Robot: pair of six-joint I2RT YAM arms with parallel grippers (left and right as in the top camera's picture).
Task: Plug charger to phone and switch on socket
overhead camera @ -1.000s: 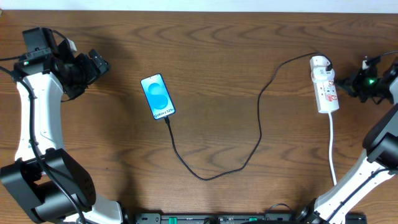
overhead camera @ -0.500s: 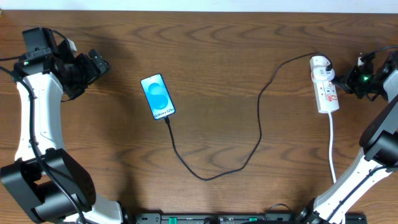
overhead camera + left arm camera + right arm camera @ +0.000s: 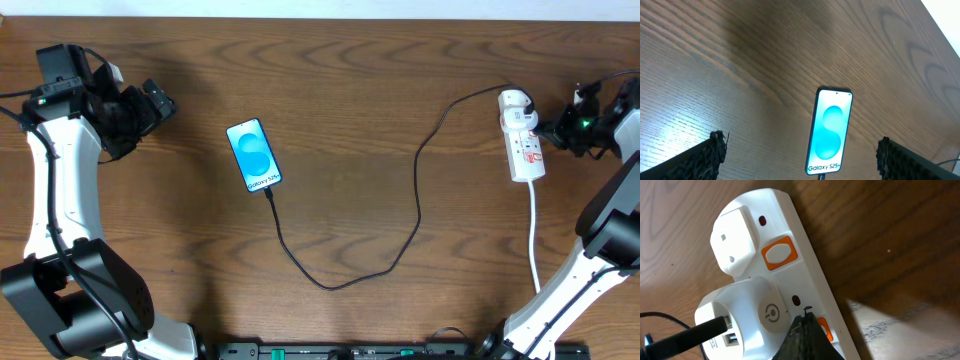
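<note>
The phone (image 3: 254, 155) lies face up on the wooden table with its blue screen lit; it also shows in the left wrist view (image 3: 829, 131). The black charger cable (image 3: 350, 275) runs from the phone's lower end, loops right and up to the socket (image 3: 524, 135). Its plug (image 3: 822, 176) sits in the phone's port. My left gripper (image 3: 800, 160) is open and empty, well left of the phone. My right gripper (image 3: 805, 322) is shut, fingertips together over an orange switch (image 3: 824, 329) on the socket (image 3: 747, 235), beside a white USB adapter (image 3: 747, 317).
The socket's white cord (image 3: 534, 240) runs down toward the table's front edge. A second orange switch (image 3: 779, 253) and a white plug (image 3: 734, 241) sit on the strip. Both arm bases stand at the front corners.
My right gripper has shifted slightly left toward the socket's right side. The left arm, phone and cable have not moved.
</note>
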